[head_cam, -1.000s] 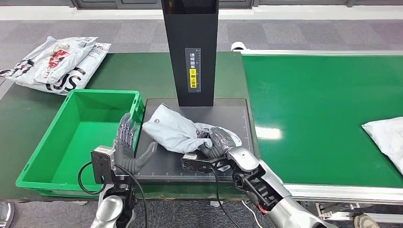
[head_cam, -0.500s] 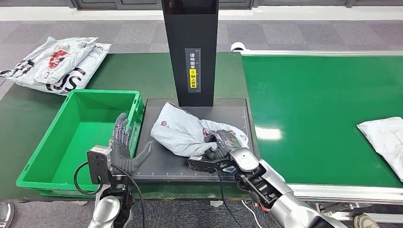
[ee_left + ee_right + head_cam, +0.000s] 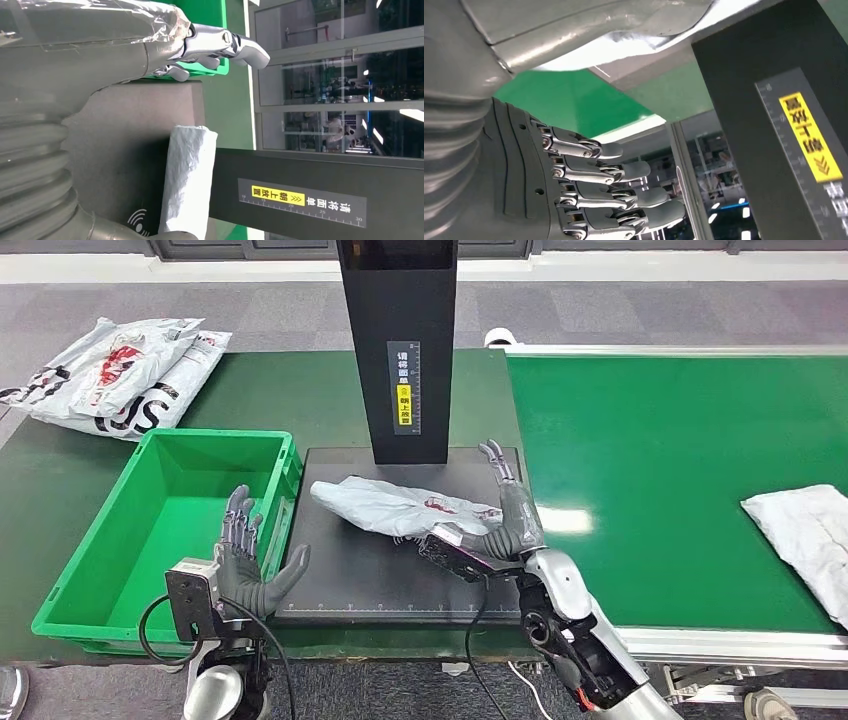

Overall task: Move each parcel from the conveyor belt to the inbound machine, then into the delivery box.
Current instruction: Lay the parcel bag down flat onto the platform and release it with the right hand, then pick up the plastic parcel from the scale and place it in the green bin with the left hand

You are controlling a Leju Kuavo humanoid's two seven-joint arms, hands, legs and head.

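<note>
The parcel was pale grey with small red marks, lying on a black plate. Left of the plate stood a bright green box; right, a green belt.

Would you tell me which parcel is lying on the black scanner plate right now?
The crumpled grey parcel under the black tower; the white one is on the belt, and the others lie beyond the bin.
</note>
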